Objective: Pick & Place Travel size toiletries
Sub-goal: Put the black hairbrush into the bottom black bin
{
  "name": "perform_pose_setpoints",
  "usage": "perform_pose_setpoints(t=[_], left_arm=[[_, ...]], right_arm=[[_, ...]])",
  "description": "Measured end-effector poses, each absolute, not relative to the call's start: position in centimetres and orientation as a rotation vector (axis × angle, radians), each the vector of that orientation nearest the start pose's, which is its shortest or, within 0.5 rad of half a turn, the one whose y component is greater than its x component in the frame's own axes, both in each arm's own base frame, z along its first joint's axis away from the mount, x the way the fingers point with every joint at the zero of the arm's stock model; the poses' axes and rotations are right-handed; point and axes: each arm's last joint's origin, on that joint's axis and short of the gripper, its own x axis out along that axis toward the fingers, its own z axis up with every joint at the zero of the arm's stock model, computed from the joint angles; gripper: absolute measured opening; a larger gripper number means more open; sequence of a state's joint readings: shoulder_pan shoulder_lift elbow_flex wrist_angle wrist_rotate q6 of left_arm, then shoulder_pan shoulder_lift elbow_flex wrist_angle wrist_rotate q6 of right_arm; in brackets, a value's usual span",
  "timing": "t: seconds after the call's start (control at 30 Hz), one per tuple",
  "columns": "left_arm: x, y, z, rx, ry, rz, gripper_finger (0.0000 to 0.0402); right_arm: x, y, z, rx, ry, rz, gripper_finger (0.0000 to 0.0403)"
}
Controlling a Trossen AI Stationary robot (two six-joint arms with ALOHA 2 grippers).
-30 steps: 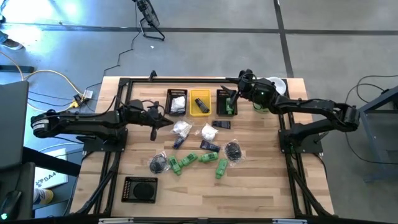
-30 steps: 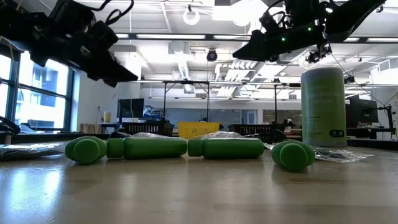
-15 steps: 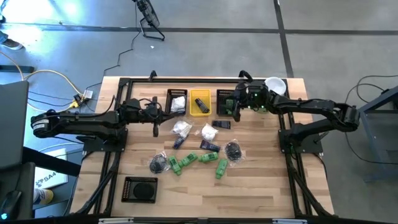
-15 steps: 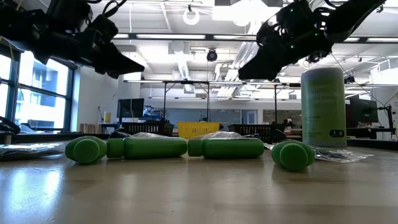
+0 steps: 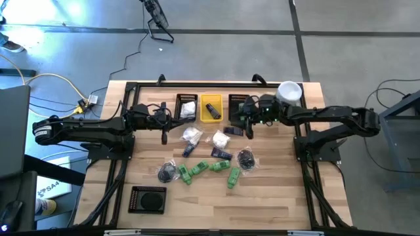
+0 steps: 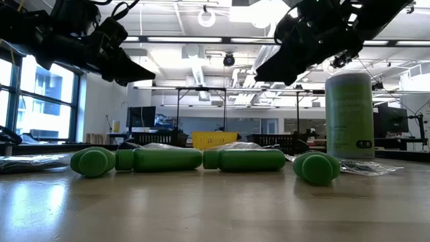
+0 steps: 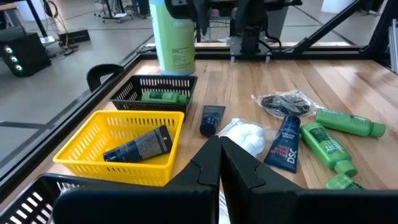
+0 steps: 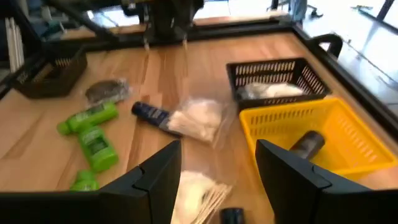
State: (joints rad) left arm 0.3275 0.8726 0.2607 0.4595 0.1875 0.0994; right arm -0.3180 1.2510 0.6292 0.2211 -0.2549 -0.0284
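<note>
The travel size toiletries lie loose mid-table: green bottles [image 5: 190, 172] [image 5: 233, 176], white packets [image 5: 191, 136] [image 5: 221, 139], blue tubes [image 5: 221, 154] and black round pieces [image 5: 246, 158]. More sit in three bins at the far side: a white packet in the left black bin [image 5: 187, 107], a dark tube [image 7: 140, 146] in the yellow bin [image 5: 211, 109], and a green bottle [image 7: 163, 96] in the right black bin [image 5: 237, 105]. My left gripper [image 5: 163, 133] hovers shut by the left black bin, holding nothing. My right gripper [image 5: 240, 122] hangs open above the table just near of the right black bin, empty [image 8: 217, 180].
A tall pale-green cylinder with a white lid [image 5: 289, 90] stands at the far right corner. A flat black tray [image 5: 148, 198] lies near the front left. A black frame [image 5: 131, 88] runs along the table's edges.
My right gripper has swung from over the right black bin toward the table's near edge and down, tipping its fingers lower; its fingers stay open. My left gripper has turned slightly at the wrist while staying in place. The toiletries have not moved.
</note>
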Motion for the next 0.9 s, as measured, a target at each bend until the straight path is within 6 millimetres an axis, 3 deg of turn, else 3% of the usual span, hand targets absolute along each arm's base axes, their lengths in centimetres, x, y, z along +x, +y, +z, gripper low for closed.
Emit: perform_pose_setpoints(t=[0.5,0.9], left_arm=[[17.3,5.4,20.0,0.1,0.149,0.154,0.0001],[17.3,5.4,20.0,0.147,0.153,0.152,0.0001]], right_arm=[[23.0,-4.7,18.8,0.519,0.819,-0.169,0.0199],[21.6,-2.0,17.0,0.647,1.02,-0.187,0.0199]])
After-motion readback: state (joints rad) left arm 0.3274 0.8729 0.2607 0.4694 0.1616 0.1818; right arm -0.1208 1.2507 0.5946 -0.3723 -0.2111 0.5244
